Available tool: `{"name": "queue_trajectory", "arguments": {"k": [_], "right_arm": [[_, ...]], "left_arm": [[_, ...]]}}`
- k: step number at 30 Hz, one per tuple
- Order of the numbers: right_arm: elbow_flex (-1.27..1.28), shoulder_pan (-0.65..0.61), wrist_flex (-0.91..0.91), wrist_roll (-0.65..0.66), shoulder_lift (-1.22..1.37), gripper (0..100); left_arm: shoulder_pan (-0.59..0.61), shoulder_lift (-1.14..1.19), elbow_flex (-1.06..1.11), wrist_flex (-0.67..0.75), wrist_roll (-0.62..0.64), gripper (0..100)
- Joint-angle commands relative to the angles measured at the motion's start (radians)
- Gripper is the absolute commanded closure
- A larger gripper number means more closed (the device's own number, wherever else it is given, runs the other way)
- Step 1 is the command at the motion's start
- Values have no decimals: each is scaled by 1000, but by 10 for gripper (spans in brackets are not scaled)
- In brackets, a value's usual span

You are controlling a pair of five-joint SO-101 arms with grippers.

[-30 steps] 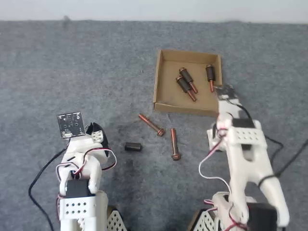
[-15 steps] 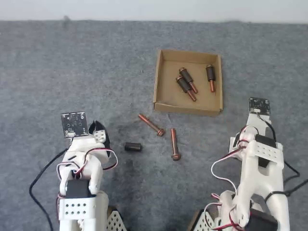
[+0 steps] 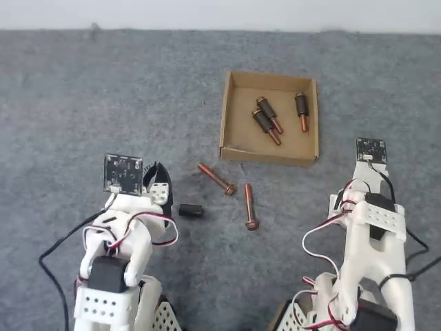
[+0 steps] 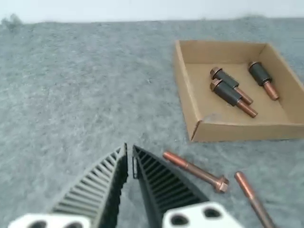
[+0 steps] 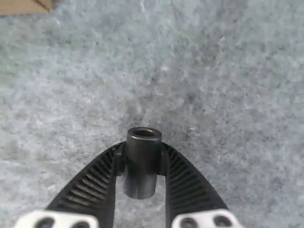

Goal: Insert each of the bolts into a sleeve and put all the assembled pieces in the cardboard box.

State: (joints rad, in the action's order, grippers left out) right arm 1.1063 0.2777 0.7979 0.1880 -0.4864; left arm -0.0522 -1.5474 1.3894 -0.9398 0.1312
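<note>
The cardboard box (image 3: 265, 156) holds three bolts fitted with sleeves (image 3: 265, 121). Two bare copper bolts (image 3: 217, 178) (image 3: 249, 205) lie on the grey mat in front of it, and a loose black sleeve (image 3: 191, 210) lies to their left. My left gripper (image 3: 157, 178) hovers just left of that sleeve, shut and empty; the left wrist view shows its fingers (image 4: 145, 166) nearly touching, with a bolt (image 4: 194, 171) and the box (image 4: 247, 130) beyond. My right gripper (image 5: 142, 149) is shut on another black sleeve (image 5: 142, 159), held upright over bare mat. The right arm (image 3: 368, 221) stands right of the box.
Grey carpet-like mat (image 3: 103, 103) covers the table, with open room to the left and behind the box. A corner of the box (image 5: 23, 5) sits near the right gripper. Cables trail near both arm bases.
The left arm has moved forward and right, closer to the loose sleeve. The right arm drew back from the box's near right corner a second ago and has since held still.
</note>
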Motion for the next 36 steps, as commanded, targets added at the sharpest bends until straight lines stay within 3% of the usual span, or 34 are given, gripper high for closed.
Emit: {"name": "queue_trajectory", "arguments": {"k": [1, 5, 14, 30, 36], "right_arm": [[-6, 10, -18, 14, -41, 993], [-6, 10, -18, 14, -41, 993], [-6, 10, -18, 15, -41, 993], [3, 10, -44, 20, -41, 993], [3, 10, -44, 49, -41, 993]], "left_arm": [[-5, 210, -151, -6, -12, 989], [-6, 454, -320, -52, -46, 988], [-11, 852, -619, -83, -445, 987], [-310, 1117, -659, -147, -925, 987], [-339, 1241, -711, -153, -1037, 928]]}}
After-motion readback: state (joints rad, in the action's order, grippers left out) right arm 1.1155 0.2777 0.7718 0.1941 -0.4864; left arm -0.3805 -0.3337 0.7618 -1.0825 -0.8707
